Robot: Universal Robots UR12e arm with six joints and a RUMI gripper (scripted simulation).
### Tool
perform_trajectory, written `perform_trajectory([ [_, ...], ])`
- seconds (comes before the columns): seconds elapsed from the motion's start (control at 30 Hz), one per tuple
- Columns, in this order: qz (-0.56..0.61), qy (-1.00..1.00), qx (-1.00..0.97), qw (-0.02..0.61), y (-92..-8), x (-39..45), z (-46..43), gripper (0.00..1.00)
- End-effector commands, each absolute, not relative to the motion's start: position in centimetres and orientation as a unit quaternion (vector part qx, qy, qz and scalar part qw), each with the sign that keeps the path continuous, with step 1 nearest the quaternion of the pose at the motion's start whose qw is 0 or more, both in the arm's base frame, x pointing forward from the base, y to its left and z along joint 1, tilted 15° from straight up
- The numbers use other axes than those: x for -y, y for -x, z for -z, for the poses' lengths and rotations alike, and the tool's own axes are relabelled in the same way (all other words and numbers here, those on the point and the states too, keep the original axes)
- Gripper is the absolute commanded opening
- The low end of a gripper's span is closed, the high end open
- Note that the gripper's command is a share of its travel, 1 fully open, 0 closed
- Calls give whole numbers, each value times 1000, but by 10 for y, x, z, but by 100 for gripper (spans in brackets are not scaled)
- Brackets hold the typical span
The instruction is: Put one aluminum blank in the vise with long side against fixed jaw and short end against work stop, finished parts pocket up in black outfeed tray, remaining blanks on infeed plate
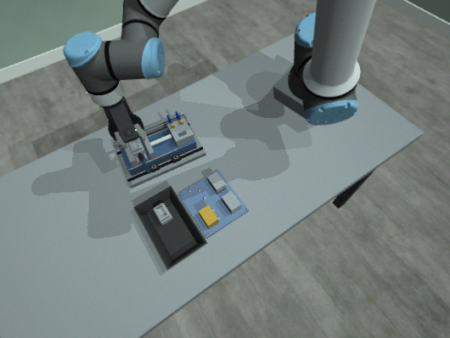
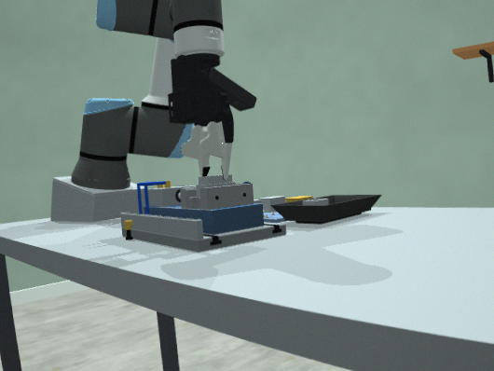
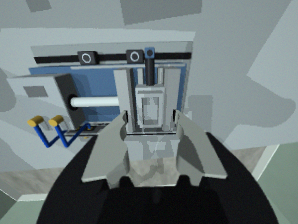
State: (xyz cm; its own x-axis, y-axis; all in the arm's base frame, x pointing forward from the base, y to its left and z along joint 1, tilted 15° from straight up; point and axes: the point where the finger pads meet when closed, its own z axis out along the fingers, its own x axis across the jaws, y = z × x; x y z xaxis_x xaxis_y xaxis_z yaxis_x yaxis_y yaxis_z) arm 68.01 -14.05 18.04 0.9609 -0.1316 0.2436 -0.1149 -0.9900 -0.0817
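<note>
Wrist view: the two-jaw gripper (image 3: 150, 118) hangs over the open blue-and-gray vise (image 3: 60, 75), its fingers half apart and straddling the gray pocketed finished part (image 3: 149, 106) on the low bars. It grips nothing. The straddle suits lifting this part out toward the black outfeed tray (image 1: 146, 201), which would free the vise for a plain gray aluminum blank (image 1: 231, 202).
</note>
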Motion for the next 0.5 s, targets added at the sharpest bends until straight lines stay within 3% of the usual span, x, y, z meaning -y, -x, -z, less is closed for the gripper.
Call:
perform_trajectory([
  [0.0,126,990,-62,33,-680,141,-181,40],
  [0.2,126,990,-62,33,-680,141,-181,40],
  [0.23,126,990,-62,33,-680,141,-181,0],
  [0.47,126,990,-62,33,-680,141,-181,0],
])
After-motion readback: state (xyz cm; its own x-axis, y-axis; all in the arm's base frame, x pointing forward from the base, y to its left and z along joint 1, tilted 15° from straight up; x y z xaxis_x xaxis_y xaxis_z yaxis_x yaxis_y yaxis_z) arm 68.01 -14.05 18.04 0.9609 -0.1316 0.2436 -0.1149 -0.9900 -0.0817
